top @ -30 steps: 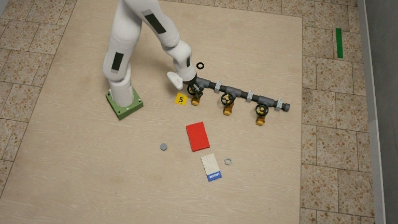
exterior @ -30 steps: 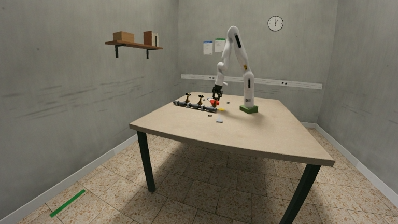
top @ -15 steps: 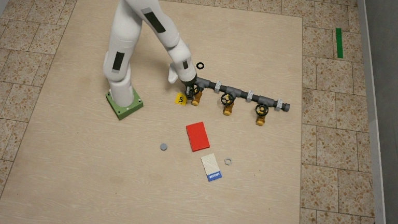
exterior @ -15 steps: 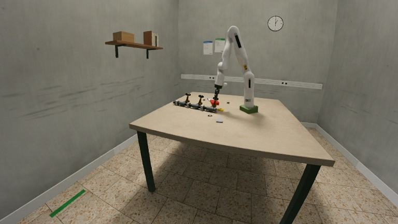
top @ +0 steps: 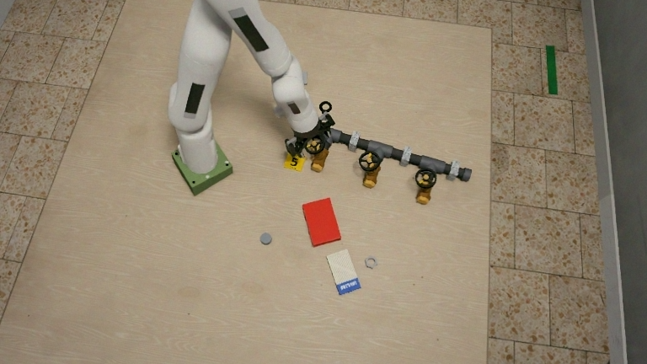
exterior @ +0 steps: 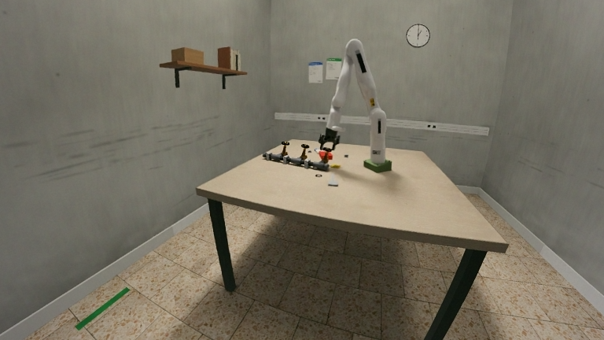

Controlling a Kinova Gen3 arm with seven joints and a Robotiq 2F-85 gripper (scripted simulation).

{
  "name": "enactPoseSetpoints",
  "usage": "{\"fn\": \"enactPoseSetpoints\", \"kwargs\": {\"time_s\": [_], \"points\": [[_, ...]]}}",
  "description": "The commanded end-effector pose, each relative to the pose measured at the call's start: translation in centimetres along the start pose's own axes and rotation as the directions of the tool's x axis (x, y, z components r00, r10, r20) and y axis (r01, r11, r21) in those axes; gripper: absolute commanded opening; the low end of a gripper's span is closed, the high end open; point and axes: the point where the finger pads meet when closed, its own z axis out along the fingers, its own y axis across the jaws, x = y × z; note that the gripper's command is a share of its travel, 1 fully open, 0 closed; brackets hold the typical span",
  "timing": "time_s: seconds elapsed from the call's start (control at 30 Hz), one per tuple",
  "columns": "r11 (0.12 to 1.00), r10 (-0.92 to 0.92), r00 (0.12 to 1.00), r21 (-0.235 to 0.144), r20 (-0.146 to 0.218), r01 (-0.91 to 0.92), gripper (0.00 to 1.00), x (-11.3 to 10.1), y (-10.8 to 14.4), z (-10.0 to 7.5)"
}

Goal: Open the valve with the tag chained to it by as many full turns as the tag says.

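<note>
A grey pipe [top: 396, 152] lies on the table with three brass valves, each with a black handwheel: left [top: 315, 145], middle [top: 369, 161] and right [top: 425, 178]. A yellow tag [top: 294, 162] reading 5 lies beside the left valve. My gripper [top: 308, 142] is open and points down over the left valve's handwheel, its fingers on either side of the wheel. In the far view the gripper [exterior: 328, 145] hangs over the near end of the pipe [exterior: 296, 160].
A black ring [top: 323, 103] lies behind the pipe's left end. A red block [top: 321, 221], a white and blue card [top: 343, 271], a grey disc [top: 265, 238] and a grey nut [top: 369, 258] lie in front. My green base [top: 202, 169] stands to the left.
</note>
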Motion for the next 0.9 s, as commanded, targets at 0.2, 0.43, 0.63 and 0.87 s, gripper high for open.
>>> {"fn": "enactPoseSetpoints", "kwargs": {"time_s": [0.2,0.43,0.63,0.87], "points": [[0.911,0.411,0.911,0.002,0.023,-0.411,1.00,0.00,0.03,-0.02],[0.839,0.543,0.839,-0.001,0.023,-0.543,1.00,0.00,0.03,-0.02],[0.776,0.631,0.776,-0.004,0.022,-0.631,1.00,0.00,0.03,-0.02],[0.748,0.664,0.747,-0.005,0.022,-0.664,1.00,0.00,0.03,-0.02]]}}
